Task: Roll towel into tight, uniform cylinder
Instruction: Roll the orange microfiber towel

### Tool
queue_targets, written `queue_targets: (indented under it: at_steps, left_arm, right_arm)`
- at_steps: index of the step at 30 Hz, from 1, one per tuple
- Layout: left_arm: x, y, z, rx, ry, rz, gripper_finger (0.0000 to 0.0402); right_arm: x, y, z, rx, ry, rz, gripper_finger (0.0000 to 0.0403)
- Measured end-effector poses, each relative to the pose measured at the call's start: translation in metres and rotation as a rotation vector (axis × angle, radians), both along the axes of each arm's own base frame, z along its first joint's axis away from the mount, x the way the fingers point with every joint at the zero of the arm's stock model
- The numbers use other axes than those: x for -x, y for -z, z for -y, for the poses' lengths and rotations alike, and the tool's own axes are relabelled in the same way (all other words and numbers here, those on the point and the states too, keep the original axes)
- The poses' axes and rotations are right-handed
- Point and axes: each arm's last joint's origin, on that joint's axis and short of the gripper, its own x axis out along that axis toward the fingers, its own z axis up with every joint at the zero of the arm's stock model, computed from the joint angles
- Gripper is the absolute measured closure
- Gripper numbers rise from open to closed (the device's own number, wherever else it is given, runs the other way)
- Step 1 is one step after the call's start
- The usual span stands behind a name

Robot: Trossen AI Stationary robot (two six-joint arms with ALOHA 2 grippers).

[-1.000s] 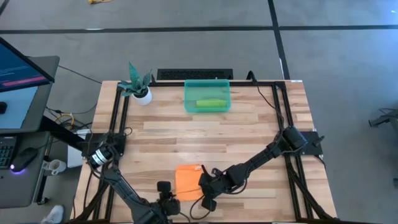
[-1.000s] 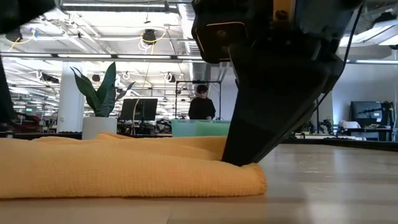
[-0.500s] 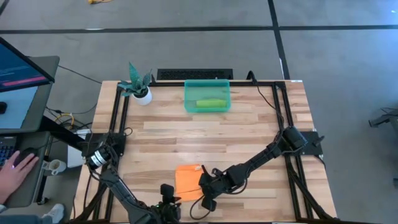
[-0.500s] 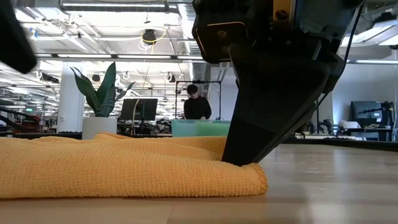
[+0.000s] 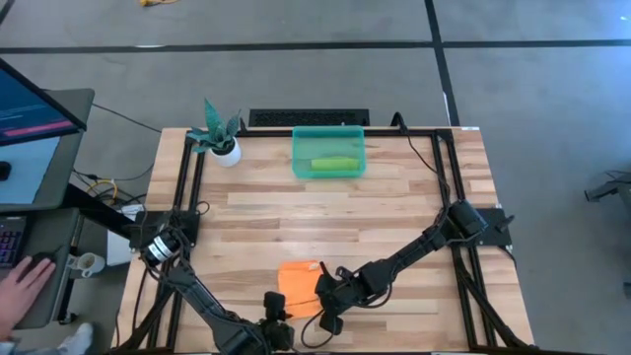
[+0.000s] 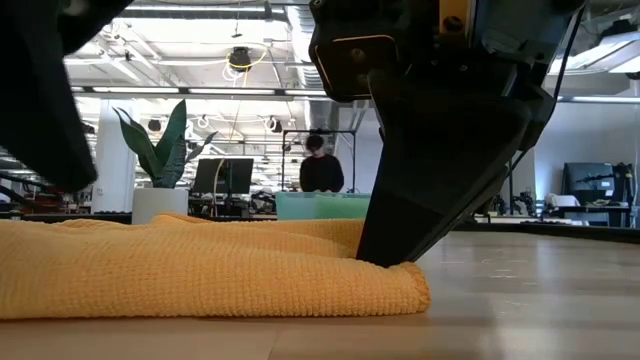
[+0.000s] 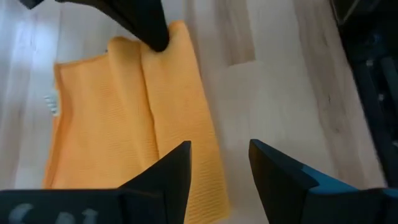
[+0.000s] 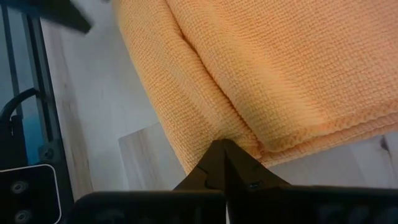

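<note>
The orange towel (image 5: 296, 287) lies flat near the table's near edge, folded into a broad, roughly square piece with a ridge along its length (image 7: 147, 118). My right gripper (image 5: 319, 284) is shut at the towel's right edge; its tips (image 8: 225, 151) show in the right wrist view. My left gripper (image 7: 220, 147) is open and hovers over the towel's near end (image 7: 196, 186) and the bare wood beside it, touching nothing. In the high view it is at the table's near edge (image 5: 279, 322). My right gripper has its shut fingertips on the towel's right edge (image 8: 239, 138), where two creases in the cloth run together. The fingers slant down from the table's right side (image 6: 392, 250). How many layers lie between them I cannot tell. The towel rests on the table, slack.
A green bin (image 5: 328, 151) holding a green thing stands at the far middle, and a potted plant (image 5: 219, 138) at the far left. Black frame rails (image 5: 187, 187) run along both sides. A person's hand (image 5: 22, 286) is at the desk left of the table.
My left gripper has gone toward the table's right edge along the near edge, closer to the towel, and its wrist has turned. In the low view its arm now looms at the left. The towel and my right gripper have kept still.
</note>
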Motion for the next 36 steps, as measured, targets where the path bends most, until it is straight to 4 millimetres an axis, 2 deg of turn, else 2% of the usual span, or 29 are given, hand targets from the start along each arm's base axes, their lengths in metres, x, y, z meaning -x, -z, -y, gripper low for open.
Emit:
queue_targets:
  at_steps: [11,22,27,32,36]
  left_arm:
    - [0.010,0.027,-0.017,-0.052,-0.059,-0.018,0.0246]
    - [0.013,0.040,-0.027,0.049,-0.157,-0.031,0.0251]
    - [0.013,0.042,-0.026,0.098,-0.190,-0.046,0.0304]
    - [0.014,0.042,-0.026,0.093,-0.190,-0.051,0.0380]
    - [0.014,0.042,-0.026,0.089,-0.190,-0.049,0.0387]
  right_arm:
    - [0.000,0.000,0.000,-0.003,-0.001,0.005,0.0392]
    - [0.001,0.000,-0.003,0.017,-0.043,0.014,0.0390]
    - [0.002,-0.001,-0.007,0.010,-0.054,0.027,0.0380]
    - [0.001,-0.002,-0.010,-0.014,-0.063,0.048,0.0344]
    - [0.000,-0.003,-0.011,-0.024,-0.067,0.055,0.0304]
